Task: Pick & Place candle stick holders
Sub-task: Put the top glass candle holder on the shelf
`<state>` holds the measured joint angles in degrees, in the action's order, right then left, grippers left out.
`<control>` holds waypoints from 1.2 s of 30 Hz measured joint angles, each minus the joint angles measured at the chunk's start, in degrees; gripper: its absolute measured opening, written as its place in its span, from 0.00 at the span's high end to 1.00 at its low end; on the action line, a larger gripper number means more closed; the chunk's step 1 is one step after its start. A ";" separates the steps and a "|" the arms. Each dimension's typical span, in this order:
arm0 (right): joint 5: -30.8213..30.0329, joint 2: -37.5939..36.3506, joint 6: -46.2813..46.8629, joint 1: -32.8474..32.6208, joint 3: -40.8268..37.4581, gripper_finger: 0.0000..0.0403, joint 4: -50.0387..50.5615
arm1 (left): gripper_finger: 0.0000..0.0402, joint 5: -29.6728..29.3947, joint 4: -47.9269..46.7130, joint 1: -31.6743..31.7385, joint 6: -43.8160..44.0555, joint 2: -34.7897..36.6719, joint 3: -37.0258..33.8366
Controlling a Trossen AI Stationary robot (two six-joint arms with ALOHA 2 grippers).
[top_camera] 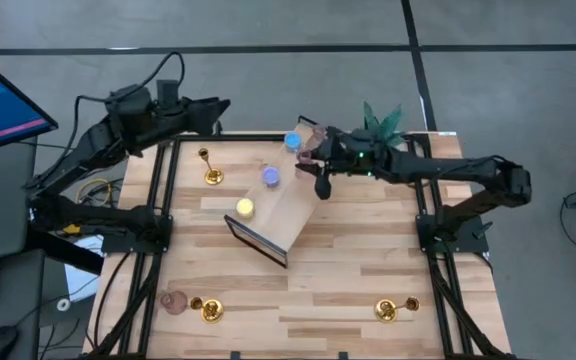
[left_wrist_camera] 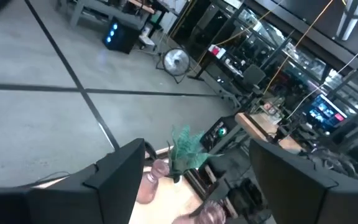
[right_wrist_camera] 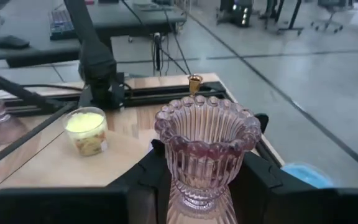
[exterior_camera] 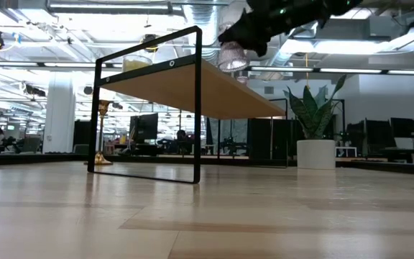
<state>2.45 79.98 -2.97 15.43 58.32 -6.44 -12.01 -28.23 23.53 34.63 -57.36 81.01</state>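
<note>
Right claw point(right_wrist_camera: 197, 186) clamped on ribbed pink holder point(right_wrist_camera: 206, 149), carried upright over the raised shelf point(top_camera: 286, 212) near the blue holder. Left claw point(left_wrist_camera: 194, 180) spread wide, empty, parked off the counter point(top_camera: 348, 270).

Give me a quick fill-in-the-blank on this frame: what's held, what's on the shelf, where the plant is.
1. The right gripper is shut on a ribbed ____ candle holder.
2. On the raised wooden shelf stand blue, violet and ____ holders.
3. The left gripper, up by the table's far left corner, holds ____.
4. The potted plant stands at the table's far ____ corner.

Missing: pink; yellow; nothing; right
</note>
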 joint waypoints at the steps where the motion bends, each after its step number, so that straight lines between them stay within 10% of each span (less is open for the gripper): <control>1: -0.47 0.54 0.00 -0.30 -0.92 0.73 -1.68 | 0.28 0.00 -0.02 0.00 -0.16 0.02 -0.02; 26: -0.99 9.31 -0.50 -1.58 -2.57 0.73 -11.23 | 0.28 -0.42 0.04 0.02 -0.34 -0.09 -0.07; 36: -2.97 1.88 4.48 -0.72 -17.01 0.73 -31.83 | 0.28 -0.98 0.26 0.02 -1.39 -0.09 -0.07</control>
<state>-0.53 81.86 1.51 14.71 41.31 -38.28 -12.99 -27.97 23.55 33.23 -57.45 80.95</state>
